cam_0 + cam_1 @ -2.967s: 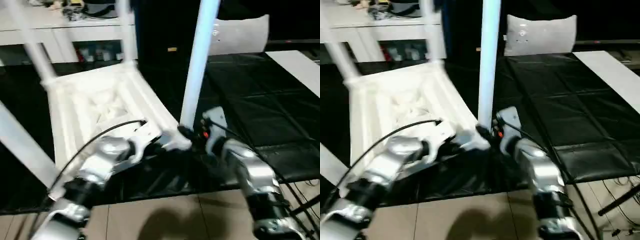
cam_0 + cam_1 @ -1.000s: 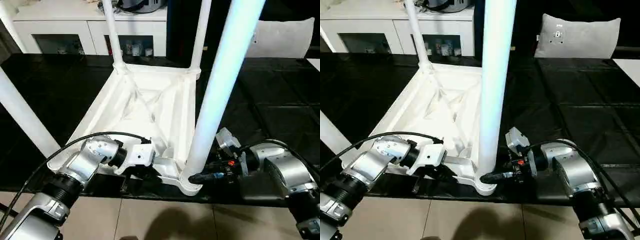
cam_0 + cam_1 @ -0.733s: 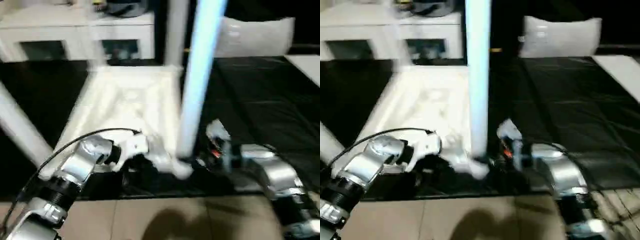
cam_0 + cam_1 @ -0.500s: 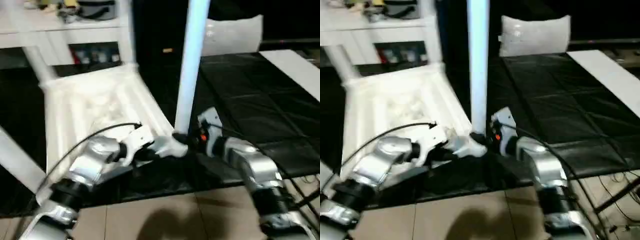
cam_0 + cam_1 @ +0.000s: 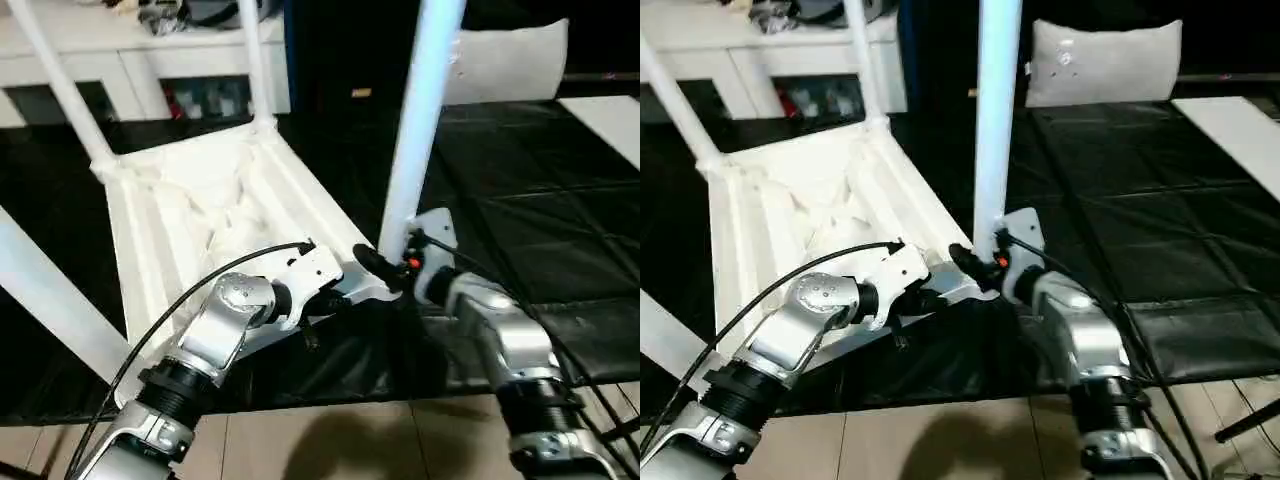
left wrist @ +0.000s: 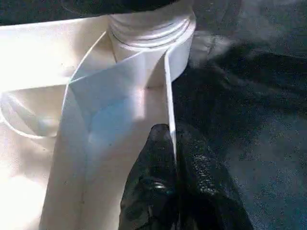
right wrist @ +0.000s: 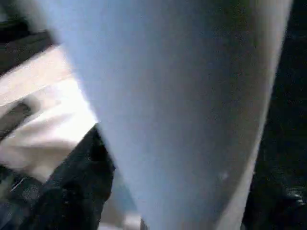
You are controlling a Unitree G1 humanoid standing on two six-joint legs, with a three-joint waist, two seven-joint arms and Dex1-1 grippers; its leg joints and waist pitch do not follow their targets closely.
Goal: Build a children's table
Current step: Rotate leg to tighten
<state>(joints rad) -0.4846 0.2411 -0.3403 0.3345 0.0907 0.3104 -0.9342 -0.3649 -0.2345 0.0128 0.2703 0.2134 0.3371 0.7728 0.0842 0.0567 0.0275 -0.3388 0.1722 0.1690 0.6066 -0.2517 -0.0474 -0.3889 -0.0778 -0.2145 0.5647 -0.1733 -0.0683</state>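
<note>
Pinching the upturned table top's [image 5: 190,215] rim wall steadies it for the left gripper [image 6: 173,158], while the right gripper [image 5: 385,272], fingers indiscernible, reaches the near leg's [image 5: 420,110] base

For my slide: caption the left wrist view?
Left pincer pinching the upturned table's rim beside a leg socket.

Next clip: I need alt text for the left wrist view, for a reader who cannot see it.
Two black fingers of the left tool pinch a thin white rib on the underside of the upside-down table top. Just beyond them a round corner socket holds the base of a leg, with black sheeting beside the table's edge.
</note>
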